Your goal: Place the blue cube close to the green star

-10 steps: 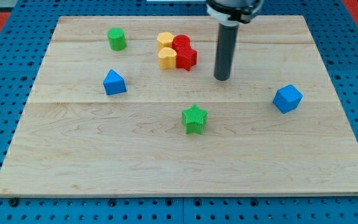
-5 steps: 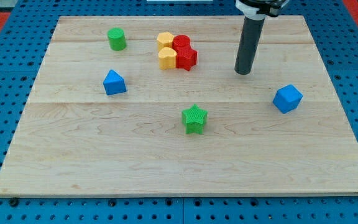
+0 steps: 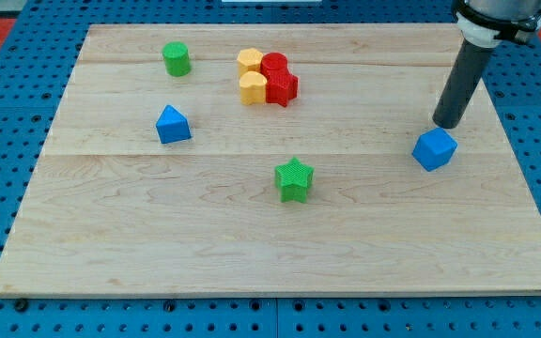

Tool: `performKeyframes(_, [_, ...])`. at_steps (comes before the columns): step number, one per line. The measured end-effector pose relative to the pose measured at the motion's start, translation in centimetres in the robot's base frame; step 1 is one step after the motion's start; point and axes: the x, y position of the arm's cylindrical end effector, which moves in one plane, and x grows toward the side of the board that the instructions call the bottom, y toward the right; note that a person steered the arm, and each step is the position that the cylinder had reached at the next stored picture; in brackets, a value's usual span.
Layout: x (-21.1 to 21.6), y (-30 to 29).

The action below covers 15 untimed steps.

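Note:
The blue cube [image 3: 435,148] lies on the wooden board [image 3: 158,225] at the view's right. The green star [image 3: 294,179] lies near the board's middle, well to the left of the cube. My tip [image 3: 446,123] stands just above the cube toward the view's top, slightly to its right, very close to it; whether it touches the cube I cannot tell.
A second blue block [image 3: 172,124], wedge-like, lies at the left. A green cylinder [image 3: 177,58] is at the upper left. Two yellow blocks [image 3: 250,77] and two red blocks [image 3: 279,78] sit clustered near the top middle.
My tip has moved to the view's right and a little downward, from above the board's middle to just beside the blue cube. No block has moved.

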Motion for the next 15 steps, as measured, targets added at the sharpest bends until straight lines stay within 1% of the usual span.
performKeyframes(2, [2.3, -4.9])
performKeyframes(3, [2.1, -3.3])
performKeyframes(4, [1.7, -0.1])
performKeyframes(6, [1.7, 0.1])
performKeyframes(7, [-1.2, 1.3])
performKeyframes(8, [-3.5, 5.9])
performKeyframes(9, [-1.9, 10.0])
performKeyframes(10, [1.0, 10.2])
performKeyframes(11, [2.4, 6.2])
performKeyframes(12, [3.3, 0.8])
performKeyframes(13, [3.5, -3.6])
performKeyframes(14, [3.5, -2.4])
performKeyframes(15, [5.8, 0.2])
